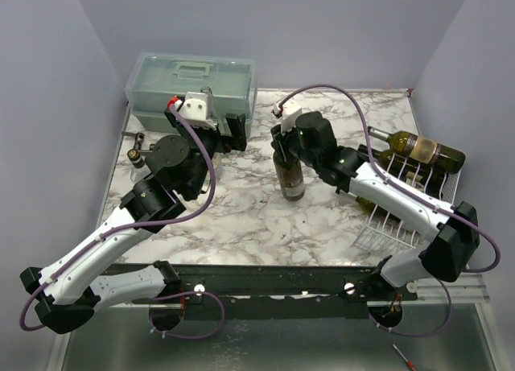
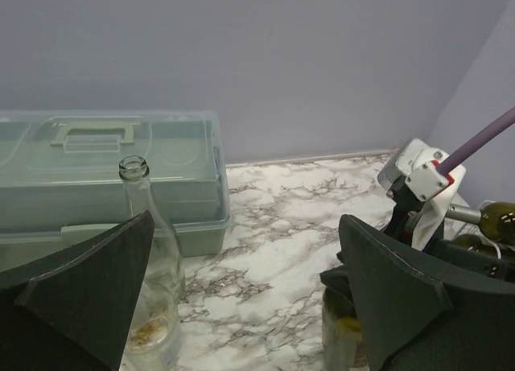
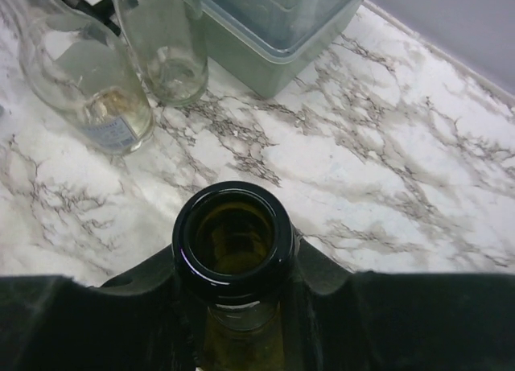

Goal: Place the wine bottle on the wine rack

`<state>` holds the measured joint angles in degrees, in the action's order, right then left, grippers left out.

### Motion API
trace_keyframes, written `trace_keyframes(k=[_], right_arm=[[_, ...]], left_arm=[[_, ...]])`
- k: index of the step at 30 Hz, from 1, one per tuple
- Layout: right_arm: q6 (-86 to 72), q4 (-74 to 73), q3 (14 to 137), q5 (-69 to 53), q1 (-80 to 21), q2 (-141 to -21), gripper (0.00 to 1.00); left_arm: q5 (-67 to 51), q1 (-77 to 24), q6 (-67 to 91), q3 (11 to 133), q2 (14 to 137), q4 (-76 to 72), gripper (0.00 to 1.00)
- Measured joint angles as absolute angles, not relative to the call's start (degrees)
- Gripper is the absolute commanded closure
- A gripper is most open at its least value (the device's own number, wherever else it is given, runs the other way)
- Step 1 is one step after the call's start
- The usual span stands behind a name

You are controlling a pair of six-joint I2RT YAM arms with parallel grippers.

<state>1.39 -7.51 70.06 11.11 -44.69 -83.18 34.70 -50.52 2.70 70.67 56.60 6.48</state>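
My right gripper [image 1: 282, 139] clamps the neck of the upright dark olive glass wine bottle [image 1: 290, 178] at the centre of the marble table [image 1: 241, 218]. The white thin-wire wine rack [image 1: 385, 226] lies at three o'clock, so I should lift high, tilt the bottle flat and settle it gently. My left gripper [image 2: 241, 307] gapes wide.

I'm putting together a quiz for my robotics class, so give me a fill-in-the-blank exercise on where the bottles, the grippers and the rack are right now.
1. The dark bottle stands ____ on the table.
2. The right gripper is shut on its ____.
3. The left gripper has its jaws ____, with the clear bottle ahead of it.
4. The wine rack sits on the table's ____ side.

Missing words: upright; neck; open; right.
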Motion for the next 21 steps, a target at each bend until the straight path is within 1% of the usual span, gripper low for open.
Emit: trace_keyframes(k=[6, 9, 14, 18, 21], right_arm=[[6.9, -28.9, 85.4, 7.4, -44.7, -83.5, 0.99], [7.7, -36.8, 91.0, 6.3, -44.7, -84.5, 0.99], [8.4, -48.4, 95.7, 6.8, -44.7, -89.4, 0.99], [8.4, -55.2, 95.6, 8.3, -45.0, -93.4, 0.99], [8.2, -57.0, 95.2, 9.6, -45.1, -94.7, 0.99]], left_arm=[[35.9, -50.2, 2.6, 70.6, 56.6, 6.5, 0.01], [37.5, -50.2, 2.5, 70.6, 56.6, 6.5, 0.01], [39.6, -49.8, 2.4, 70.3, 56.6, 6.0, 0.01], [40.3, -49.6, 2.3, 69.9, 56.4, 5.6, 0.01], [40.6, -49.6, 2.3, 69.5, 56.4, 5.3, 0.01]])
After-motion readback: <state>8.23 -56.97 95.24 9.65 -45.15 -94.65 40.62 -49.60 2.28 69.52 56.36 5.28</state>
